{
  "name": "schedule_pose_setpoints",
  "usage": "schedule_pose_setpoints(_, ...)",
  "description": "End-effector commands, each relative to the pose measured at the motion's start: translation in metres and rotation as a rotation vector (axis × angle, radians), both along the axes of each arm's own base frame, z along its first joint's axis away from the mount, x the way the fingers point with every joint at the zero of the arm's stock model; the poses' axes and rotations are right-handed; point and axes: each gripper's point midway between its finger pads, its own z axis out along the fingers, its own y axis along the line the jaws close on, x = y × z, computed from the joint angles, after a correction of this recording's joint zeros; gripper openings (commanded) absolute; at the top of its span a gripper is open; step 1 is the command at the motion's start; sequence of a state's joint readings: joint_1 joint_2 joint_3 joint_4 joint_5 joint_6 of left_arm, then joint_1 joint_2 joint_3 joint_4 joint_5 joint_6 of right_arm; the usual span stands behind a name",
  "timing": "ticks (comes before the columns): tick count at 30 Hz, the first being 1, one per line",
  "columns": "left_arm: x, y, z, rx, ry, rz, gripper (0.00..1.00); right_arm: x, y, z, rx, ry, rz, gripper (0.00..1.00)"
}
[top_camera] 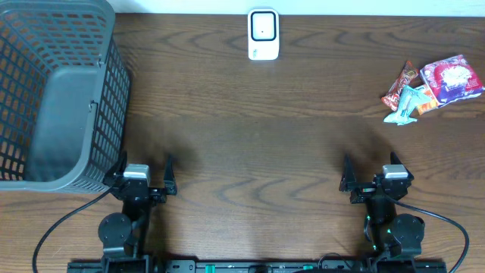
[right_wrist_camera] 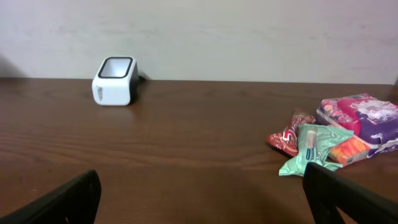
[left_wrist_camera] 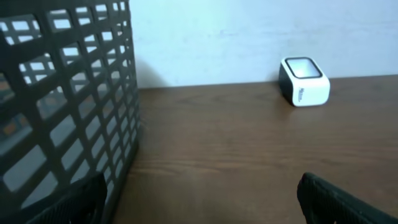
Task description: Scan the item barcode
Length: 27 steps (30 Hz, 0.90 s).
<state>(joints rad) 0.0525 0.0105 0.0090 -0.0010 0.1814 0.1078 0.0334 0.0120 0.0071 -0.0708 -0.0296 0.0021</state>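
The white barcode scanner (top_camera: 264,34) stands at the far middle of the wooden table, window facing up; it also shows in the left wrist view (left_wrist_camera: 304,81) and the right wrist view (right_wrist_camera: 115,81). A small pile of items lies at the far right: a red packet (top_camera: 399,86), a green packet (top_camera: 405,106), an orange one (top_camera: 427,98) and a purple-pink pack (top_camera: 452,79). The right wrist view has the same pile, with the green packet (right_wrist_camera: 311,149) nearest. My left gripper (top_camera: 145,163) and right gripper (top_camera: 370,163) hover near the front edge, both open and empty, far from the items.
A large grey mesh basket (top_camera: 114,98) fills the far left corner, right beside my left gripper; its wall (left_wrist_camera: 62,106) takes up the left of the left wrist view. A pale wall runs behind the table.
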Motion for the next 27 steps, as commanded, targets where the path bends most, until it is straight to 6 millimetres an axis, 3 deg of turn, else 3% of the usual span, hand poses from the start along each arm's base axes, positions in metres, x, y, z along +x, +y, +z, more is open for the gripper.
schedule_pose_setpoints(1, -0.002, -0.003, -0.014, -0.016, 0.052, -0.019, 0.98, 0.0, 0.0, 0.0, -0.015, -0.002, -0.001, 0.99)
schedule_pose_setpoints(8, -0.002, -0.005, -0.014, -0.022, 0.055, -0.024, 0.98, 0.0, 0.0, 0.0, -0.015, -0.002, -0.001, 0.99)
schedule_pose_setpoints(12, -0.002, 0.005, -0.016, -0.13, 0.066, 0.047, 0.98, 0.0, 0.0, 0.0, -0.015, -0.002, -0.001, 0.99)
schedule_pose_setpoints(27, -0.002, 0.007, -0.016, -0.115, 0.067, 0.059, 0.98, 0.0, 0.0, 0.0, -0.015, -0.002, -0.001, 0.99)
